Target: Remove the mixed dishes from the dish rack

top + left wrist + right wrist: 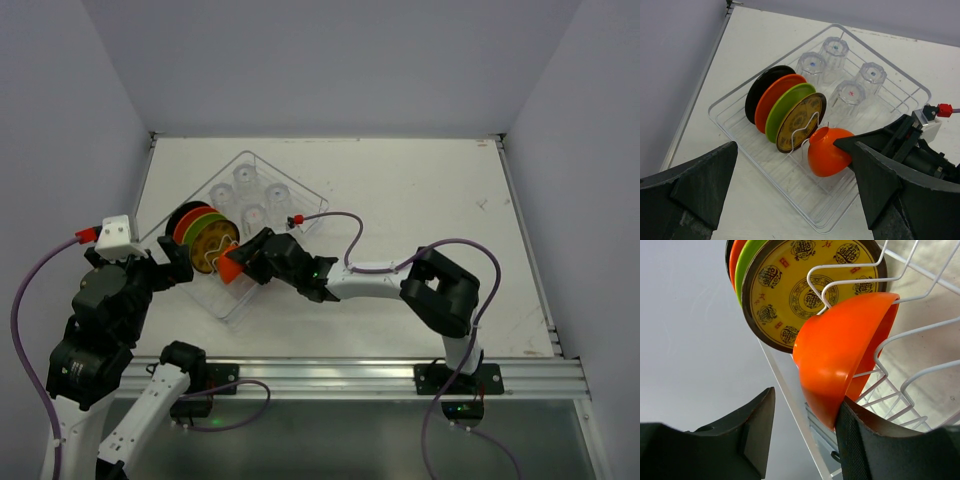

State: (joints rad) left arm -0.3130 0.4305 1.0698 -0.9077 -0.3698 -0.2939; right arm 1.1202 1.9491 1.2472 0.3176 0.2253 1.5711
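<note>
Reaching into the dish rack (737, 127), the right gripper (805, 407) stands spread around the lower rim of the orange-red bowl (840, 345). Next it must close, then lift clear of the prongs (840, 285).

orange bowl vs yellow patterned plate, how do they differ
The orange bowl is deep and plain glossy; the yellow patterned plate is flat with a dark rim. The bowl ends the row; the plate stands between it and the green plate. Both stand on edge in the dish rack.
</note>
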